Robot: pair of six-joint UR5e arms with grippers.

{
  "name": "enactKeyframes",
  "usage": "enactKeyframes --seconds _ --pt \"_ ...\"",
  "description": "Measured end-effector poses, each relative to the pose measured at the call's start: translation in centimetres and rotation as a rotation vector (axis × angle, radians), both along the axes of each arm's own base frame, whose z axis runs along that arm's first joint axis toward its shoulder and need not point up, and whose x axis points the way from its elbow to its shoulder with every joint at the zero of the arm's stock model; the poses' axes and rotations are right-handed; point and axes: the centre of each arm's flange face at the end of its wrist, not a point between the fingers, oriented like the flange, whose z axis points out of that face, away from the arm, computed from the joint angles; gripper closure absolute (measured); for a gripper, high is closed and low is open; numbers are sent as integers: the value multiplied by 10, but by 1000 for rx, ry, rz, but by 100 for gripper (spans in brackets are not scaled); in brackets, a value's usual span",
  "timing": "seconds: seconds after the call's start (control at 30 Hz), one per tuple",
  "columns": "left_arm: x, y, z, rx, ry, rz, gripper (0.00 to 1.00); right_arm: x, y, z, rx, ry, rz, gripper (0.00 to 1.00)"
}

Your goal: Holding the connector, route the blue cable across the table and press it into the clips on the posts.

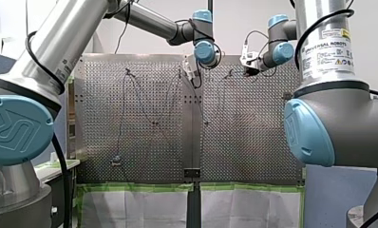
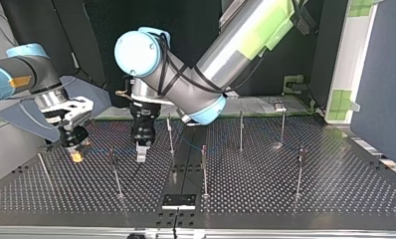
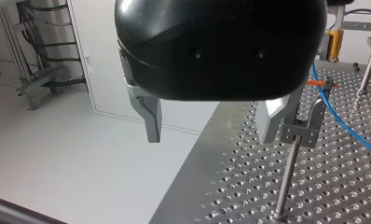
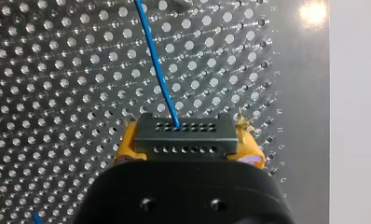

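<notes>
My right gripper (image 4: 188,147) clamps the connector (image 4: 183,128) near the table (image 4: 58,93) edge, open holes at its 9 o'clock. The cable (image 4: 155,60) leaves towards 11. My left gripper (image 3: 211,128) gapes empty over an edge, a post (image 3: 291,172) at its 3 o'clock.

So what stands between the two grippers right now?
One clip post, seen in the top view between my right gripper, which holds the connector, and my open left gripper.
</notes>
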Motion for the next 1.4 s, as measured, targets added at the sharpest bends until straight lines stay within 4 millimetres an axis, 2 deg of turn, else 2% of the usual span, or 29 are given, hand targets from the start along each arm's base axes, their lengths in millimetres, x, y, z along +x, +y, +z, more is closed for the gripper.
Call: enactKeyframes --seconds 0.43,0.7,1.2,1.3,1.4 --pt "-41 41 20 10 8 37 0 3 2 0 1 0 6 100" --pt "-66 54 33 -31 -24 31 0 5 3 -1 3 1 9 100" --pt "-134 78 55 -184 -88 23 0 9 4 -2 3 2 15 100" --pt "-141 79 50 -194 -96 12 0 9 4 -2 3 3 14 100" --pt "-140 73 28 -181 -85 1 0 9 3 -3 3 5 14 100"
